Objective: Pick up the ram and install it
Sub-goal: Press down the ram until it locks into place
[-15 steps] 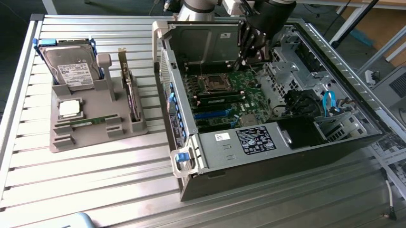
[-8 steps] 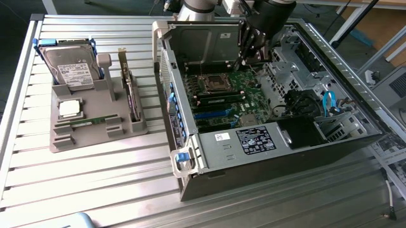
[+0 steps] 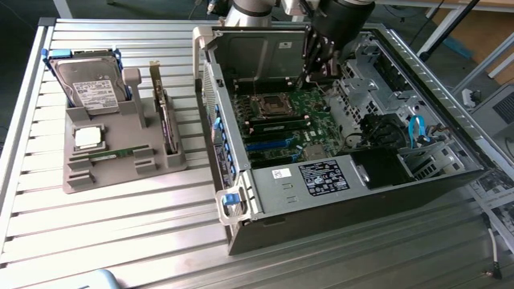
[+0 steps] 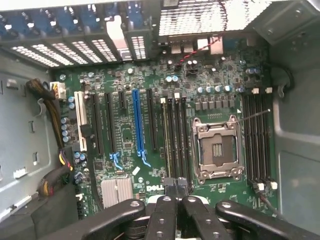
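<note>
A ram (image 3: 108,155), a thin green stick, lies flat in the grey holder (image 3: 120,171) on the exterior view's left, far from the gripper. My gripper (image 3: 312,75) hangs inside the open computer case (image 3: 337,198), above the far end of the motherboard (image 3: 301,129). In the wrist view its black fingers (image 4: 169,197) are pressed together at the end of the memory slots (image 4: 175,135), beside the empty processor socket (image 4: 217,150), and the gripper (image 4: 175,186) is shut with nothing between them. A thin stick seems to stand in the slot (image 4: 164,135) nearest the blue connector (image 4: 137,125).
The holder also carries a hard drive (image 3: 92,87), a square silver processor (image 3: 88,137) and an upright dark expansion card (image 3: 166,117). Case walls, a metal drive cage (image 3: 261,54) and cables (image 3: 418,129) surround the motherboard. The slatted metal table (image 3: 120,235) lies in front.
</note>
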### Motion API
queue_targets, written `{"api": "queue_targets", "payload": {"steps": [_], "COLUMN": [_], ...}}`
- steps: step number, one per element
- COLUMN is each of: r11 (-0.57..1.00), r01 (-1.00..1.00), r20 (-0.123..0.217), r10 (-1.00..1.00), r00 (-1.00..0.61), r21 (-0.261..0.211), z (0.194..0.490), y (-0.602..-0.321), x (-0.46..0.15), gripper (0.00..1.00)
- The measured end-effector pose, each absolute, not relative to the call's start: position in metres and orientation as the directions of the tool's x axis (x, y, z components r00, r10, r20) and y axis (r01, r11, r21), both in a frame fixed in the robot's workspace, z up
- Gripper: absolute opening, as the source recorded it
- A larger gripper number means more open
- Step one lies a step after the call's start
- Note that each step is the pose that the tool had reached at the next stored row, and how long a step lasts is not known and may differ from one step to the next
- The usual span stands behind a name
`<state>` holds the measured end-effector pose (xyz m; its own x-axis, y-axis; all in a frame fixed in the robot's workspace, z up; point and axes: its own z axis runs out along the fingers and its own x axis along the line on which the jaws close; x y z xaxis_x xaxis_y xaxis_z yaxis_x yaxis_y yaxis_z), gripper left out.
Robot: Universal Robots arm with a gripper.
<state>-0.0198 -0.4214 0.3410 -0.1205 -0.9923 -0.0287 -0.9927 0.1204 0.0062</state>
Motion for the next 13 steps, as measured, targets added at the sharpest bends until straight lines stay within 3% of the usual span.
{"api": "queue_targets", "payload": {"steps": [13], "r11": [0.291], "r01": [-0.957], "r20": [-0.029], "r10": [-0.956], "r00": [-0.291], "r21": [0.006], "z": [0.3409], "y": [-0.4214], "x": [-0.0198], "gripper": [0.11]}}
